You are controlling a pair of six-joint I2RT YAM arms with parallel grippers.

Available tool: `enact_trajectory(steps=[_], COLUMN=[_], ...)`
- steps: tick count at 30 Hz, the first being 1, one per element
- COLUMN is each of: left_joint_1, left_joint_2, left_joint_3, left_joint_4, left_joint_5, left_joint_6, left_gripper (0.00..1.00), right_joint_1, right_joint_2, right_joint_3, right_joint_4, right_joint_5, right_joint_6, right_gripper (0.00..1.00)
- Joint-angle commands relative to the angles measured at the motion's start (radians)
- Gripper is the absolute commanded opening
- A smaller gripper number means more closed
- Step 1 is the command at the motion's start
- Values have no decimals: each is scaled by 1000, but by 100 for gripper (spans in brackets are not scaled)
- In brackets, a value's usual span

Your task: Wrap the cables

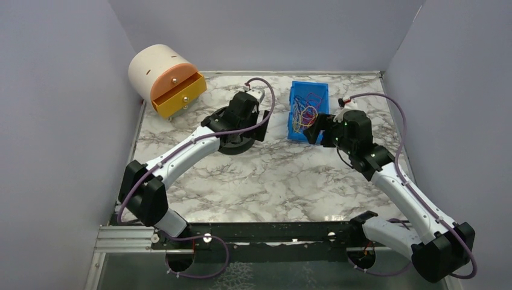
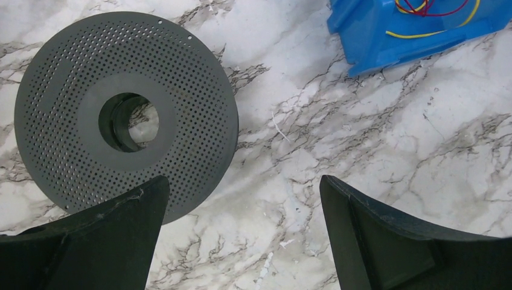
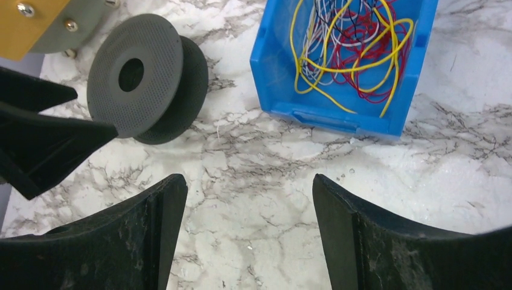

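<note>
Stretching under both claws is the marble table [image 1: 272, 181], which carries everything else. Well off beyond the left claw [image 2: 243, 184], on its left side, sits a round cream cabinet [image 1: 156, 69] with its yellow drawer [image 1: 179, 96] pulled out. A blue bin [image 3: 326, 115] stands just ahead of the right claw [image 3: 247, 181], a little toward its right finger; from the left claw it lies ahead and off to the right, well apart. A dark grey perforated spool [image 2: 60, 72] rests flat on one flange with its centre hole facing up, directly ahead of the left claw's left finger, whose tip overlaps the spool's near edge in the wrist view. From the right claw the spool lies ahead and to the left. Both claws hang over bare marble with their fingers spread wide and nothing between them. The cables [image 3: 353, 51] — thin yellow, red and white wires, with a few darker strands — lie in a loose tangle inside the bin, ahead of the right claw and untouched by either one.
</note>
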Motion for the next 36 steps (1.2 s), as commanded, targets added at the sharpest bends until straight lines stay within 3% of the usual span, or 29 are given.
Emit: enact_trajectory(steps=[1, 11, 20, 36], left_joint_1=[-15, -59, -93, -136], left_joint_2=[100, 408, 542, 638], left_joint_3=[123, 356, 401, 403], left_joint_4=[-78, -248, -269, -267], left_joint_5=[-47, -355, -596, -754], left_joint_6=[30, 97, 94, 95], left_gripper=[96, 82, 76, 62], right_joint_1=[5, 5, 4, 5], right_joint_2=[-16, -54, -105, -140], right_joint_3=[-42, -93, -105, -115], right_joint_4=[12, 20, 13, 17], right_joint_5=[-21, -16, -11, -27], right_joint_6=[11, 1, -15, -15], right_gripper=[81, 81, 81, 81])
